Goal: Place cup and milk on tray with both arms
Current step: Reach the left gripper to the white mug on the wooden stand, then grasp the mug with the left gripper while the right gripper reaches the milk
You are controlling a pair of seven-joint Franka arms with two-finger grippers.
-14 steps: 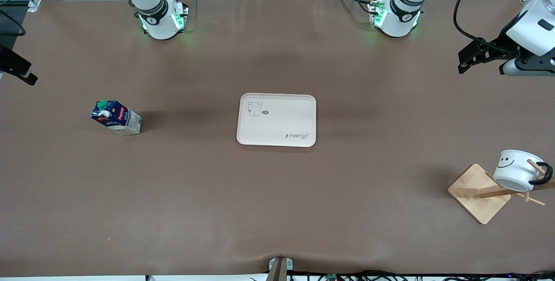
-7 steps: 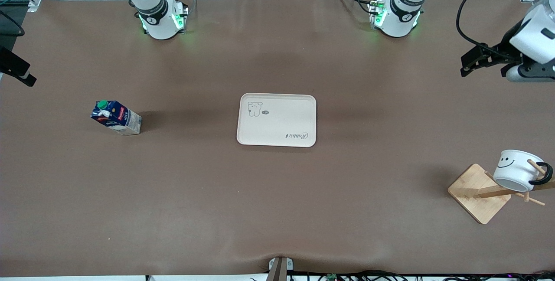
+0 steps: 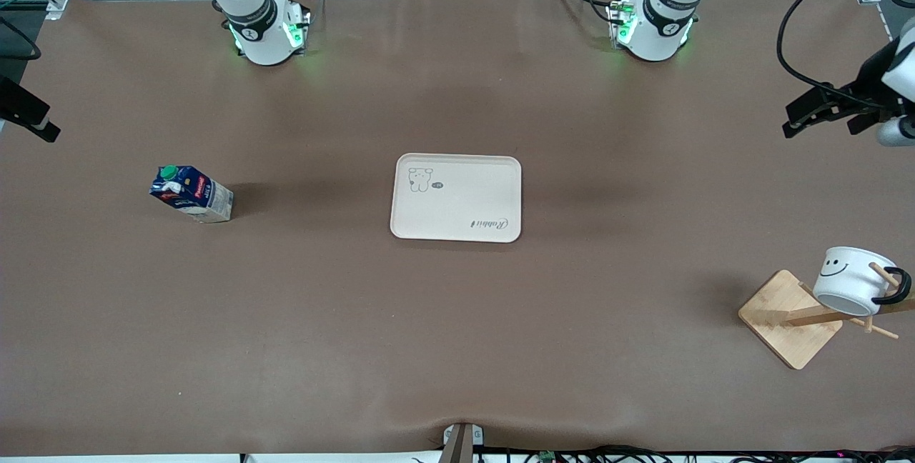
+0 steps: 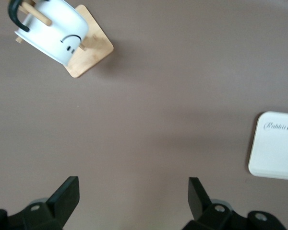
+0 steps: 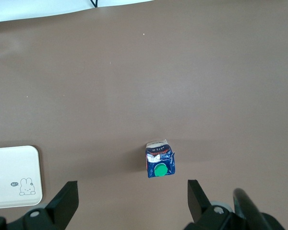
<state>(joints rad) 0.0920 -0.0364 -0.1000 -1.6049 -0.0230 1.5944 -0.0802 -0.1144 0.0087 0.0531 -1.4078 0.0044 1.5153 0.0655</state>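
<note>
Cup (image 3: 851,279) hung on wooden rack (image 3: 790,319), prob. light but breakable; grip rim. Milk (image 3: 190,193) upright, grip sides w/o crushing. Left hand (image 3: 822,111) and right hand (image 5: 129,199) both released, empty.

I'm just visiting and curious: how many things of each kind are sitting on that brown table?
Cup: 1, hanging on the rack
Milk carton: 1
Tray: 1
Wooden rack: 1
Total: 4
</note>
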